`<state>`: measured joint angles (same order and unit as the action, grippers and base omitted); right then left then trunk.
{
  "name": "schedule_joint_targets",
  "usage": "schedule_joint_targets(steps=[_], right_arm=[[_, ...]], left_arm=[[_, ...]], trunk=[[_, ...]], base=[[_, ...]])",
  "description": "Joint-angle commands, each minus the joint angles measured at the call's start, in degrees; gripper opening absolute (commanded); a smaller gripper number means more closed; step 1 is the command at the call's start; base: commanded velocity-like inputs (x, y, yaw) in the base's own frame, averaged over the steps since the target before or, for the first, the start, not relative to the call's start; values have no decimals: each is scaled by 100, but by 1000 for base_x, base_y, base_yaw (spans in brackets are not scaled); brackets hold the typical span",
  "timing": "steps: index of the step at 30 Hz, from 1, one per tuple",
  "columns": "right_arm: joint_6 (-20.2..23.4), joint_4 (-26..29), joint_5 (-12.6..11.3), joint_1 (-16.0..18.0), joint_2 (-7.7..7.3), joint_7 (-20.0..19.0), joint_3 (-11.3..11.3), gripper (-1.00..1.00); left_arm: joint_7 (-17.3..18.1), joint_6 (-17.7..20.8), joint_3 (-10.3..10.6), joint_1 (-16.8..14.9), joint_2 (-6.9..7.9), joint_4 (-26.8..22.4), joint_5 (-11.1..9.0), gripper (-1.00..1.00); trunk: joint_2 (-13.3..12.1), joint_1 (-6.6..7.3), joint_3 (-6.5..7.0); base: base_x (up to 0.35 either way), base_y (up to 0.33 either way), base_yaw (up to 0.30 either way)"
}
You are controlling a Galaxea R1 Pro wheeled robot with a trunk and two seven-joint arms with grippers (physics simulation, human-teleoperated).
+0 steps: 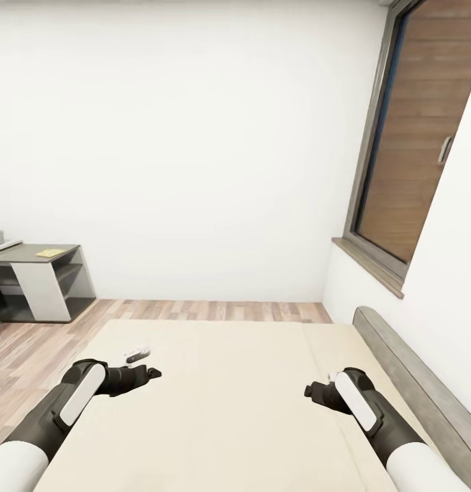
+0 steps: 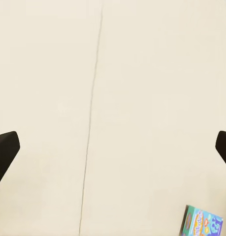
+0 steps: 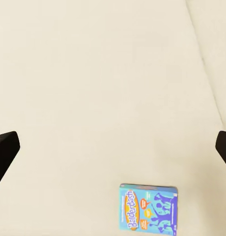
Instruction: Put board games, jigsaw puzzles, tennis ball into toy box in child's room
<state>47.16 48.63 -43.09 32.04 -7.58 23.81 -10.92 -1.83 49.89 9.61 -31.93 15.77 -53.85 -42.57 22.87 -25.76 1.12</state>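
Both spread wide and empty: left claw (image 2: 113,147) and right claw (image 3: 113,147), hovering apart above blue board game (image 3: 149,209) on bed (image 1: 249,383).

My forearms are showing as matt black housings, each carrying a long white rounded panel, and going over to white sleeves nearer my trunk. My left gripper (image 1: 143,363) and right gripper (image 1: 318,391) are ending in blunt black fingers (image 3: 5,147).
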Motion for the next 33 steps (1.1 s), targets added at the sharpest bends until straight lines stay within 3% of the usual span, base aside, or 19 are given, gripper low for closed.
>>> schedule_joint_targets(steps=[1, 14, 28, 33], right_arm=[[2, 6, -60, 3, -7, 55, -25, 100], [4, 0, -66, 4, -7, 50, -18, 100], [34, -52, -90, 20, 4, 40, -16, 100], [14, -540, -76, 187, 12, 23, -16, 100]], left_arm=[[-20, 11, 15, -2, 5, -3, -23, 100], [-17, 11, 13, 1, 17, -21, -23, 100], [-9, 12, 12, 1, 14, -38, -29, 100], [12, 15, 19, 3, 18, -51, -32, 100]], trunk=[[5, -3, -3], [5, -3, -7], [5, -3, -124], [5, -3, -171]], base=[[0, 0, 38], [0, 0, 6], [0, 0, 0], [0, 0, 0]])
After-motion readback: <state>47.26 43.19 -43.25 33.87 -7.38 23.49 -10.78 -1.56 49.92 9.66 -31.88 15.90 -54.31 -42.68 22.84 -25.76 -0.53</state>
